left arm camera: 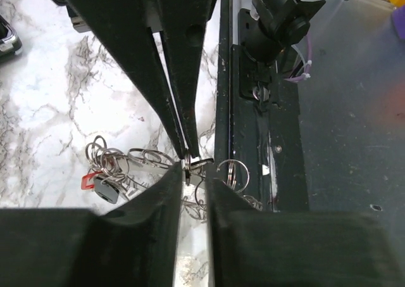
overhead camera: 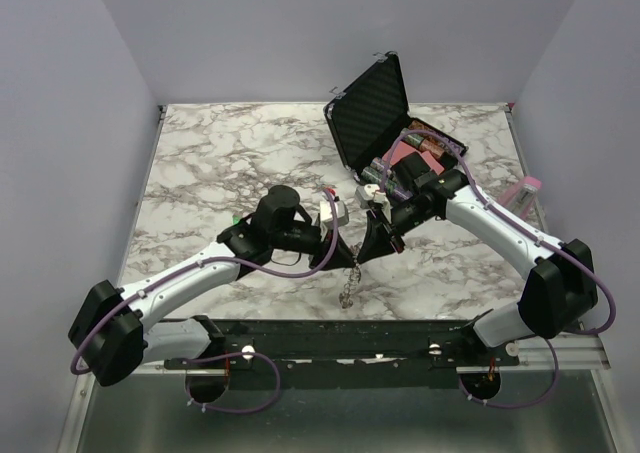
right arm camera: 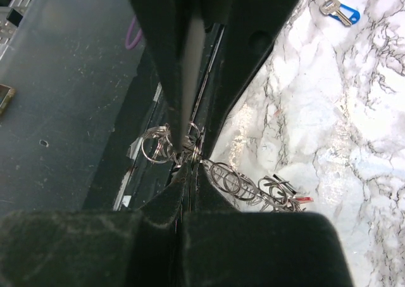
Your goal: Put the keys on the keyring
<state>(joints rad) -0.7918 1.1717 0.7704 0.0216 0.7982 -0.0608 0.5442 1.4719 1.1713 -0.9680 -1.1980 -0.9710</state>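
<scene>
The keyring (overhead camera: 348,285) is a string of silver rings and links; it hangs below both grippers and trails over the marble (left arm camera: 136,157). Keys with a red head (left arm camera: 90,180) and a black head (left arm camera: 107,190) lie at its far end. The red head (right arm camera: 302,199) also shows in the right wrist view. My right gripper (right arm camera: 190,166) (overhead camera: 372,241) is shut, pinching one of the keyring's rings (right arm camera: 193,149) at its tips. My left gripper (left arm camera: 195,176) (overhead camera: 338,251) faces it tip to tip. Its jaws stand a narrow gap apart around that pinched ring (left arm camera: 190,163).
A key with a blue head (right arm camera: 338,9) lies alone on the marble. An open black case (overhead camera: 372,108) stands at the back right with items in it. A pink object (overhead camera: 528,188) is at the right edge. The black base rail (left arm camera: 253,147) runs just beside the grippers.
</scene>
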